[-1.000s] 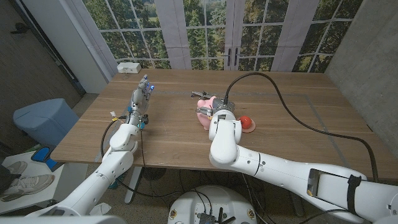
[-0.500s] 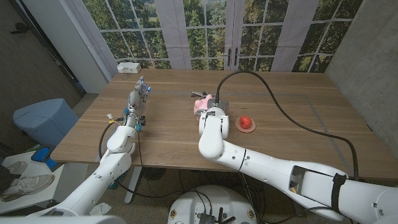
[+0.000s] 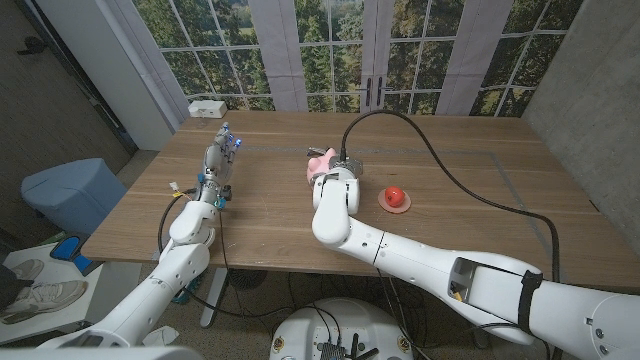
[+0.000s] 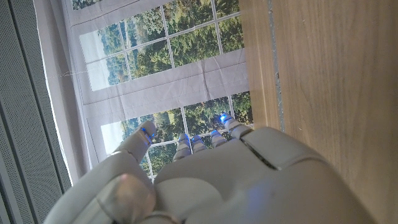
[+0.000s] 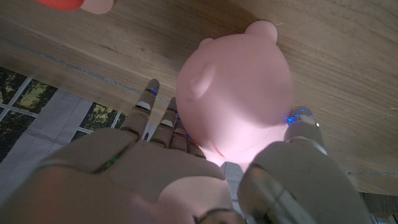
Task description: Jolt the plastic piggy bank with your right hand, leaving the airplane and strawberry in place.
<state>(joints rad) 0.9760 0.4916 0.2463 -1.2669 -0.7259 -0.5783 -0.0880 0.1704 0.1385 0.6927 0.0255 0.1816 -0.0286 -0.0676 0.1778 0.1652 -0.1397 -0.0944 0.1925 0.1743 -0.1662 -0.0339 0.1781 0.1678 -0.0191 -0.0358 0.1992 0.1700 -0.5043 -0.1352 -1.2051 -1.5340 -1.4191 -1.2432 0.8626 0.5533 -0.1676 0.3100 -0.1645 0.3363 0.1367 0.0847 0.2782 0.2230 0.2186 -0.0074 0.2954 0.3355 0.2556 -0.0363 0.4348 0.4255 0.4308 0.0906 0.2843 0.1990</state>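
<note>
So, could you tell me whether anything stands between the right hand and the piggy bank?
Nothing visible does. In the right wrist view the right hand is already at the pink piggy bank, with fingers on one side and another finger against the other. The strawberry sits apart, to its right.

One pink piggy bank (image 3: 321, 163) on the bench (image 3: 280, 215). One red strawberry (image 3: 396, 196), sitting on one pink disc (image 3: 383, 203). One white box (image 3: 207, 108) at far left corner. Two robot hands: left (image 3: 219, 157), right (image 3: 336, 177). Airplane count: cannot tell.
</note>
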